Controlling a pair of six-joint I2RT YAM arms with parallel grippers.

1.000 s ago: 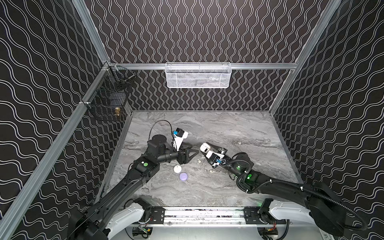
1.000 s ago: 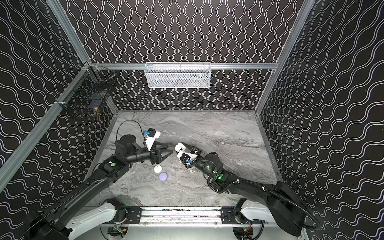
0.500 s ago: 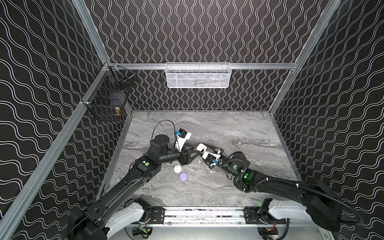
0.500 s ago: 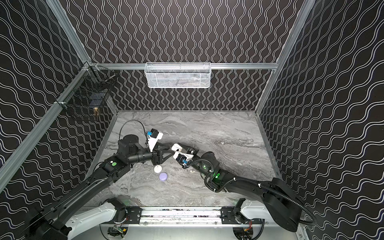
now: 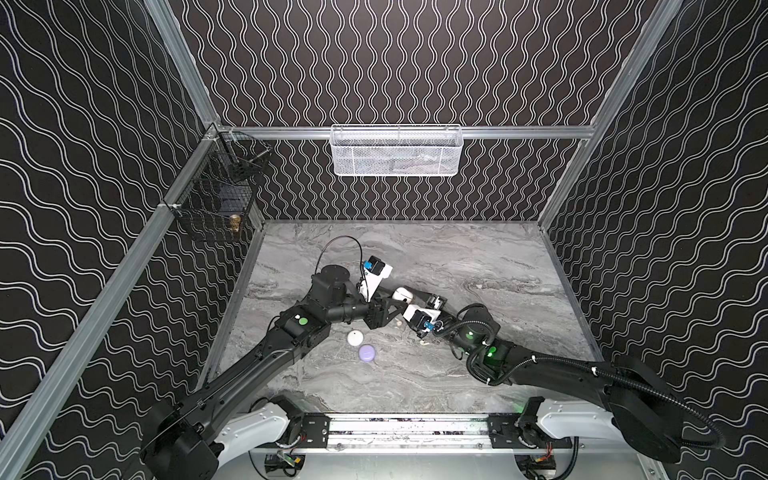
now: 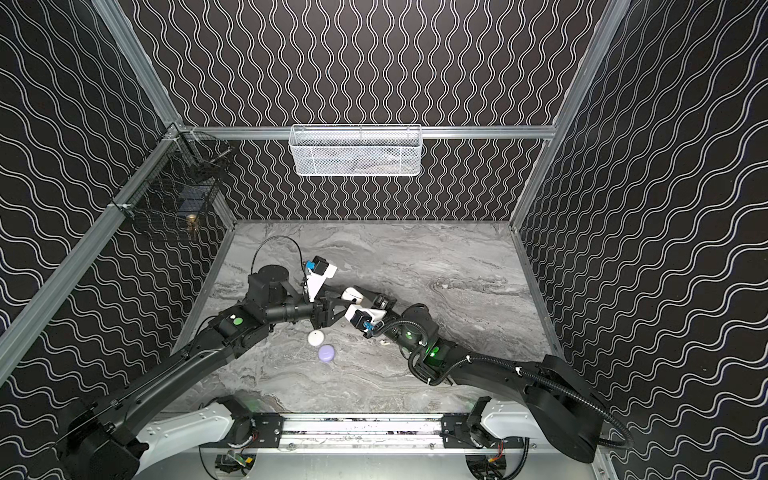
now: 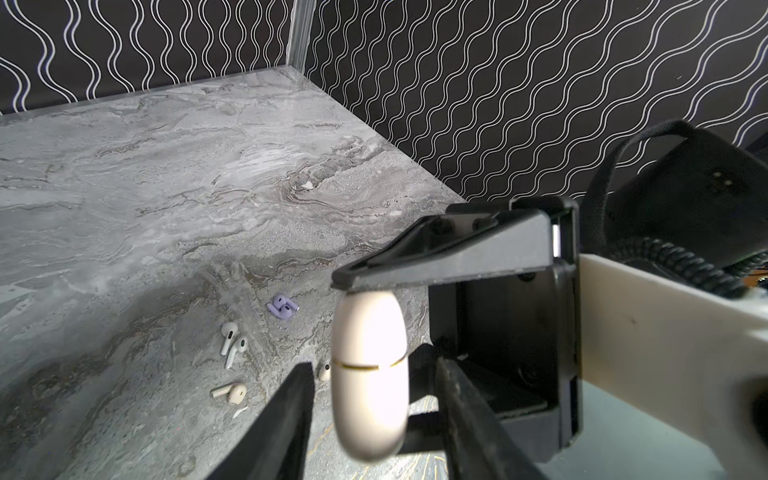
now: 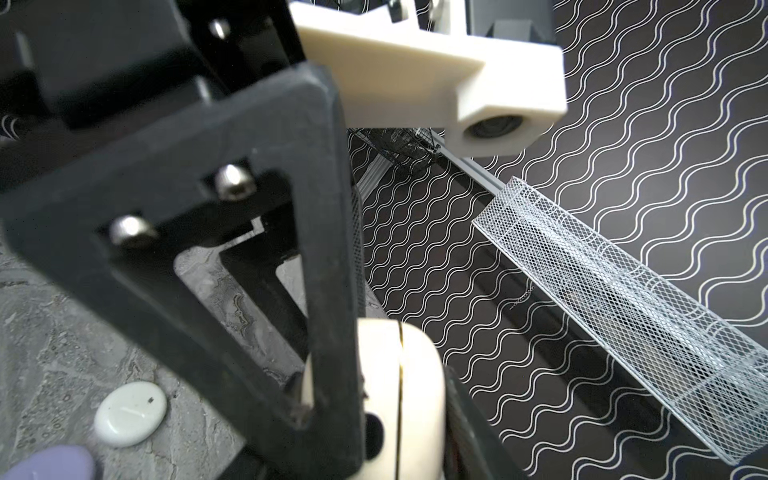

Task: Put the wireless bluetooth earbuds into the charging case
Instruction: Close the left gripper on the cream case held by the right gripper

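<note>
Right pincer (image 5: 406,297) is clamped on the shut charging case (image 7: 368,374), held above the surface (image 5: 478,257); left pincer (image 7: 374,370) straddles it, parted, gaps showing either side. Likely step: opening the lid, needing a squeeze beside the seam. Case's long axis spans the right jaws, seam crosswise; earbuds (image 7: 228,332) lie loose on the surface

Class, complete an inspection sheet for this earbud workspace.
Surface: grey marbled tabletop.
Job's things: cream charging case closed; white earbuds, lavender earbuds, cream earbud loose on tabletop; round white case, lavender case closed.
Clutter: nothing seen.
Grippers: right gripper shut on cream charging case; left gripper open, fingers flanking it.
Cables: black loop at left wrist; corrugated hose along right arm.
Surroundings: white mesh basket, black wire basket on wavy-patterned walls.
</note>
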